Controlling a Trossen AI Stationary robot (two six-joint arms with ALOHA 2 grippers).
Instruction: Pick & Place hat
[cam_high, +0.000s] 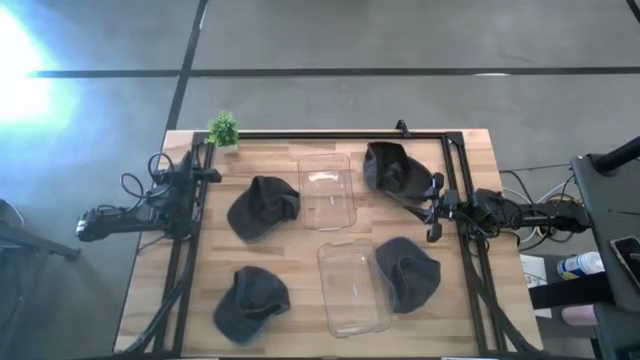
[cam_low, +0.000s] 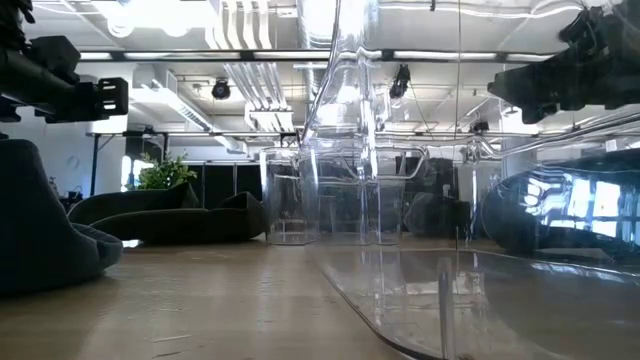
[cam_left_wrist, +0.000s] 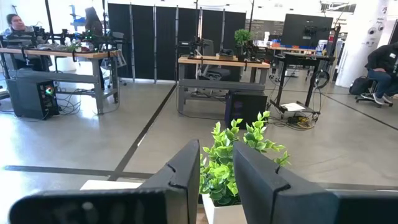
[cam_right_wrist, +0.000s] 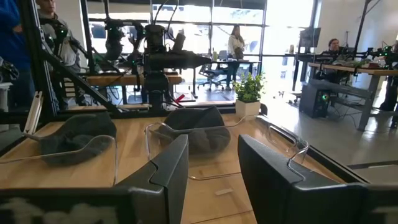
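Note:
Four dark grey hats lie on the wooden table: far left, near left, far right and near right. Two clear plastic bins stand between them, one farther and one nearer. My left gripper hovers at the table's left edge, open, pointing toward a small potted plant. My right gripper hovers at the right edge between the two right hats, open, pointing across the table toward the farther bin and the far left hat behind it.
The potted plant stands at the far left corner. A black frame runs along the far edge and down both sides of the table. In the low view the nearer bin's wall fills the foreground. People and desks show in the room beyond.

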